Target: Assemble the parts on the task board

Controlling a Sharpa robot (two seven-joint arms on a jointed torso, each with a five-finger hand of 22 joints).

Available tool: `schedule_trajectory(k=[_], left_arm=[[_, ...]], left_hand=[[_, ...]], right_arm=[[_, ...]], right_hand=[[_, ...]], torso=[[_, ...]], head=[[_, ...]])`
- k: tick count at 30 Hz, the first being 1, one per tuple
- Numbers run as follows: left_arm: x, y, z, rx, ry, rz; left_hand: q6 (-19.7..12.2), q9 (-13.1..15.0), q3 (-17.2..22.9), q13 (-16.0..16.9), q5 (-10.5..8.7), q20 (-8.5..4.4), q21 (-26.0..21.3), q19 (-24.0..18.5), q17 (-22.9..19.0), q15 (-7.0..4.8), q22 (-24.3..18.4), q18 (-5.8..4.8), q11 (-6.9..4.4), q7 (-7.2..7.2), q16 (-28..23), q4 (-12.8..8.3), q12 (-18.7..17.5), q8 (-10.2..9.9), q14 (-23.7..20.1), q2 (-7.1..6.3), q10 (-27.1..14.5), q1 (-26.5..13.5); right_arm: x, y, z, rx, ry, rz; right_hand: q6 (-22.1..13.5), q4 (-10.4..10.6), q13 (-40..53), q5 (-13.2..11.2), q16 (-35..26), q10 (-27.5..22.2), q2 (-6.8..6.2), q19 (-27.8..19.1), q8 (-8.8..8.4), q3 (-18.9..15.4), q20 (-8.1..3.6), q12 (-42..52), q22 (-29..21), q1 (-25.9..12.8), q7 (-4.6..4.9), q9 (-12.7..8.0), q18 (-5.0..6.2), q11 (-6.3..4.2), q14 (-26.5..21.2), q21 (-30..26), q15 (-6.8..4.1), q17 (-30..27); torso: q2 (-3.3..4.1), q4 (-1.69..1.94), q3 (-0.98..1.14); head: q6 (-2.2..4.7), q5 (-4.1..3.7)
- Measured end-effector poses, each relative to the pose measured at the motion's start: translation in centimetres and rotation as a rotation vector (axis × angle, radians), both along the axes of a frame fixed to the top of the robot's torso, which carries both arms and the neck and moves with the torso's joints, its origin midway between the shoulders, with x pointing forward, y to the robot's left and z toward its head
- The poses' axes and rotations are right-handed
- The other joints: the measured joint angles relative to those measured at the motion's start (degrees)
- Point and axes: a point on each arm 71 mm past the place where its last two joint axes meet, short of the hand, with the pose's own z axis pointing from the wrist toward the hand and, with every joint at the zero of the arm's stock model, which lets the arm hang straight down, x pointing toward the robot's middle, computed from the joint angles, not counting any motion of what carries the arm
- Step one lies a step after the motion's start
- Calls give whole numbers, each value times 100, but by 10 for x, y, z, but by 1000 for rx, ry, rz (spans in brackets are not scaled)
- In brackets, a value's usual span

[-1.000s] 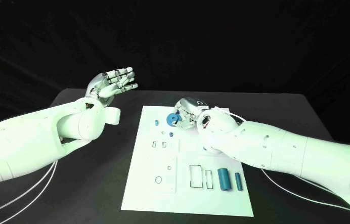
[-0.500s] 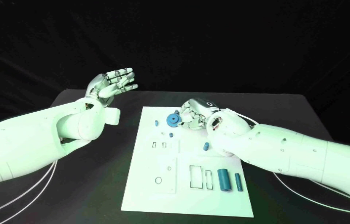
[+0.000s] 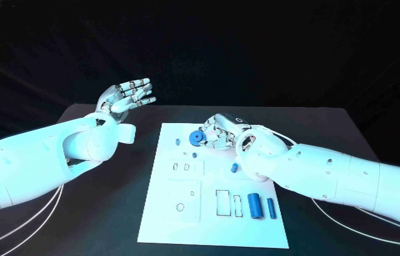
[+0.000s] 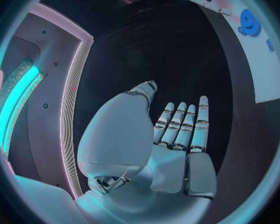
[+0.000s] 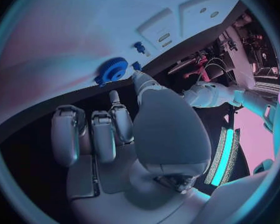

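While the left hand (image 3: 126,96) is held up off the table with its shiny fingers straight and apart, holding nothing, the right hand (image 3: 222,131) rests over the far end of the flat white task board (image 3: 208,218), fingers curled in and empty. A round blue gear (image 3: 197,137) with bumpy teeth sits just beside it. Two smooth blue cylinders (image 3: 260,206) lie at the near end, pointing away from the robot.
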Motion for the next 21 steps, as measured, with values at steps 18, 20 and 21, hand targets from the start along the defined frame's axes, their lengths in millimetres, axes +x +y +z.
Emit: schedule_trajectory(k=[18,20,21], left_arm=[[0,-2,0,-2,1,-5],[0,-2,0,-2,1,-6],[0,-2,0,-2,1,-6]], left_hand=[[0,0,0,0,0,-21,0,21,-12,0,0,0,0,0,0,0,0,0,0,0,0,0],[0,0,0,0,0,-21,0,21,-12,0,0,0,0,0,0,0,0,0,0,0,0,0],[0,0,0,0,0,-21,0,21,-12,0,0,0,0,0,0,0,0,0,0,0,0,0]], right_arm=[[13,14,-10,-14,35,-22],[14,15,-11,-18,38,-22],[14,16,-11,-20,39,-21]], right_hand=[[0,0,-1,32,0,44,82,0,-33,0,0,41,4,23,0,-13,0,1,0,22,0,-1],[0,0,-1,32,0,44,82,0,-33,0,0,40,4,23,0,-15,0,1,0,22,0,-1],[0,0,-1,38,0,44,82,0,-33,0,0,40,4,23,0,-20,0,1,0,22,0,-1]], torso=[[15,18,-13],[15,13,-14],[15,10,-14]], head=[[-23,2],[-27,7],[-29,9]])
